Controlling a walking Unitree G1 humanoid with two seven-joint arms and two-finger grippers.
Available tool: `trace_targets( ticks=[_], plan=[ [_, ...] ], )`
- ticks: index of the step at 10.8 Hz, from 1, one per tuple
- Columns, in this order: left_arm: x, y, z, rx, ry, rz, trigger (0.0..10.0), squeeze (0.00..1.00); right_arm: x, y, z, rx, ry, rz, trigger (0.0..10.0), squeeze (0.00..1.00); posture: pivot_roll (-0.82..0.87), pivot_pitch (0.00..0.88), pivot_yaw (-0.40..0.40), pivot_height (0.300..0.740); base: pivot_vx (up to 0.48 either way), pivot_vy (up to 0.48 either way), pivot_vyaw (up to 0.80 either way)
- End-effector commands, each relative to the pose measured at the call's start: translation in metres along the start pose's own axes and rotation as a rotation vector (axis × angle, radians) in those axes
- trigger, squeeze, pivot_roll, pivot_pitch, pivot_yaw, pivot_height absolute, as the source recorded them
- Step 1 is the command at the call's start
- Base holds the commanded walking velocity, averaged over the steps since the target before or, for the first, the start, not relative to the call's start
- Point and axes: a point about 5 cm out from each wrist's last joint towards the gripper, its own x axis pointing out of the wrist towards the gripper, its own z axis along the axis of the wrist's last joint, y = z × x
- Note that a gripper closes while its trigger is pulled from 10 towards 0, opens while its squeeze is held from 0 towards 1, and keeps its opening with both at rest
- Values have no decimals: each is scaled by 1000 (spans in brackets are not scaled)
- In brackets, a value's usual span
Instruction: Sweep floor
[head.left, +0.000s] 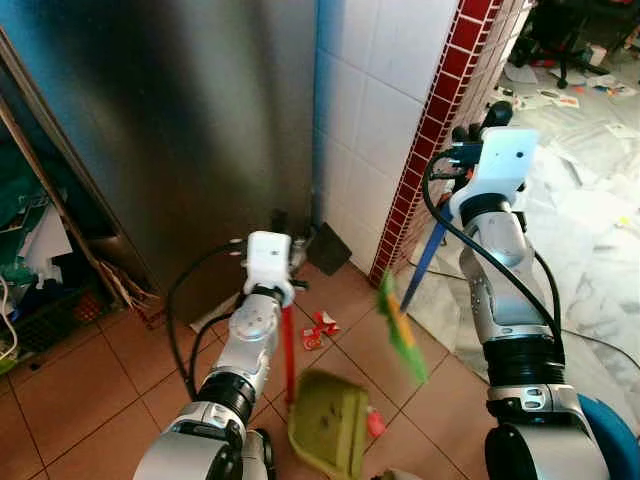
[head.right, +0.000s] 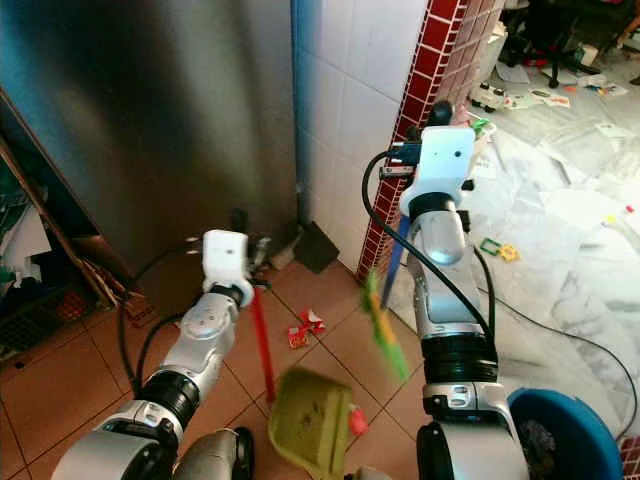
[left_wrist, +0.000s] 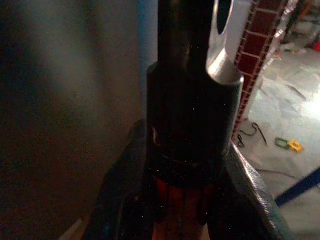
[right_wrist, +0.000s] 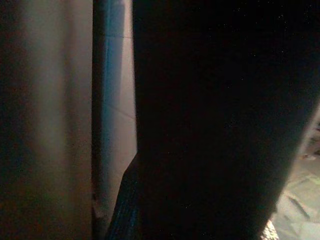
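My left gripper (head.left: 294, 259) is shut on the top of a red handle (head.left: 288, 350) that runs down to a green dustpan (head.left: 330, 420) resting on the brown tiled floor. In the left wrist view the fingers (left_wrist: 125, 200) clamp a dark cap with the red handle (left_wrist: 177, 210) below it. My right gripper (head.left: 476, 128) is raised near the brick column and holds a blue broom handle (head.left: 428, 255). The broom's green and yellow head (head.left: 402, 328) hangs blurred above the tiles, just right of the dustpan. Red litter scraps (head.left: 320, 328) lie on the floor ahead of the dustpan.
A steel cabinet front (head.left: 190, 130) and white tiled wall (head.left: 375, 90) stand close ahead, with a red brick column (head.left: 430, 130) to the right. Clutter and a crate (head.left: 40, 300) fill the left. A blue bucket (head.right: 565, 430) sits at my right foot. Papers litter the marble floor (head.left: 590, 200).
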Motion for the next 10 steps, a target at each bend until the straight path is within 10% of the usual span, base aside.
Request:
trace_targets(
  ticks=[1, 5, 10],
  plan=[
    [3, 3, 13, 58, -54, 2, 10000, 0, -2, -1, -2, -31, -3, -13, 10000, 0, -96, 5, 1, 740, 0, 0, 0],
    [-1, 15, 40, 123, -164, 31, 10000, 0, -13, 4, -18, -68, 55, -10, 10000, 0, -88, 8, 4, 740, 0, 0, 0],
    [-3, 16, 22, 129, -47, 52, 10000, 0, -20, 3, -33, -93, 139, -36, 10000, 0, -89, 6, 2, 740, 0, 0, 0]
  ],
)
